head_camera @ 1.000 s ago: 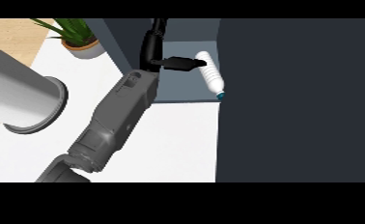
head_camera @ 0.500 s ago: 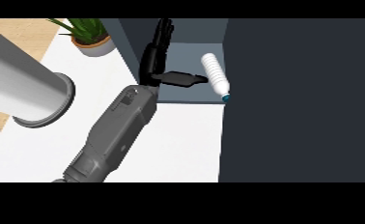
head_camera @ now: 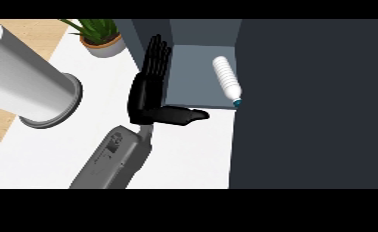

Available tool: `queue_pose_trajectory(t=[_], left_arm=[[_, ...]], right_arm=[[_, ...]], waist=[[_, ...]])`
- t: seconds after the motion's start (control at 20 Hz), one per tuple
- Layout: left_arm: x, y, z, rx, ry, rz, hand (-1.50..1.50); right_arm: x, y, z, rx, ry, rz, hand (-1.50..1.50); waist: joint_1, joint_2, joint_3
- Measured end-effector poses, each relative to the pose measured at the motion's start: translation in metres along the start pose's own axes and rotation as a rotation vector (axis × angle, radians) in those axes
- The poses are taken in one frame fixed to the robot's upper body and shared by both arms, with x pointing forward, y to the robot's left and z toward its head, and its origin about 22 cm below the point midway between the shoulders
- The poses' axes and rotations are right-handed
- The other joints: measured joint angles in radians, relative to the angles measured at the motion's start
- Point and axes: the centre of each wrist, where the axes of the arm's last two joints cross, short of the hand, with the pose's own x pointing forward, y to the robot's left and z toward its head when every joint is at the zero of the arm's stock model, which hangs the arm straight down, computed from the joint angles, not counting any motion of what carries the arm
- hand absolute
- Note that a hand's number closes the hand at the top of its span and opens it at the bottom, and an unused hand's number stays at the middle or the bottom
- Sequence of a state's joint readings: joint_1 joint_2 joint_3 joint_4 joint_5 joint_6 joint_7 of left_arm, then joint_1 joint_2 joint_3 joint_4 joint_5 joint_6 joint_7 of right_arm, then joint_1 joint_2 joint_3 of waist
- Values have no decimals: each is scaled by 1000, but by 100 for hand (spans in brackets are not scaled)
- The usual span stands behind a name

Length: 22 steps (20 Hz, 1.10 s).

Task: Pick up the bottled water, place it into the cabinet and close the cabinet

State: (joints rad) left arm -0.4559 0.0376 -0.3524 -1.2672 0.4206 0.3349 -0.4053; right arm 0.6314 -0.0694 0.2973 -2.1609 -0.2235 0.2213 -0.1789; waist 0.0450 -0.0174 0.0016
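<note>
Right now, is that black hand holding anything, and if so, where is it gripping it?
Nothing is held. The left hand is open, fingers straight and thumb out, apart from the water bottle, which lies on its side inside the cabinet.

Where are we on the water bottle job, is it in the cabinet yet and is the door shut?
Done: the bottled water lies on its side inside the cabinet, untouched by any hand. In hand: nothing; the one visible hand is open, fingers straight, at the cabinet's left edge, apart from the bottle. Left: closing the cabinet, whose inside is in plain sight.
</note>
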Motion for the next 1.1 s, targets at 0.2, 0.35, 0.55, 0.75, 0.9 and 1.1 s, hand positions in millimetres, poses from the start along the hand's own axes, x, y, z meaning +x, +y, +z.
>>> queue_pose_trajectory(t=[0.2, 0.35, 0.55, 0.75, 0.9, 1.1], left_arm=[[26, -3, 44, 1, 4, 41, -150], [49, -1, 73, -9, 5, 63, -150], [75, 7, 107, -8, -5, 77, -150], [92, 22, 135, 20, -34, 61, -150], [112, 30, 154, 50, -56, 47, -150], [133, 46, 174, 85, -68, 36, -150]], right_arm=[[2, 3, 2, 20, -2, 17, -150], [6, 3, 4, 85, 13, 55, 150], [8, 9, 5, 194, 65, 90, 150], [13, 13, 0, 306, 104, 144, 150], [19, 19, 1, 368, 133, 168, 150], [23, 30, -1, 424, 149, 207, 150]], waist=[[-9, 2, -1], [-16, 4, -1], [-22, 8, -1], [-21, 14, -1], [-20, 18, 1], [-20, 23, 2]])
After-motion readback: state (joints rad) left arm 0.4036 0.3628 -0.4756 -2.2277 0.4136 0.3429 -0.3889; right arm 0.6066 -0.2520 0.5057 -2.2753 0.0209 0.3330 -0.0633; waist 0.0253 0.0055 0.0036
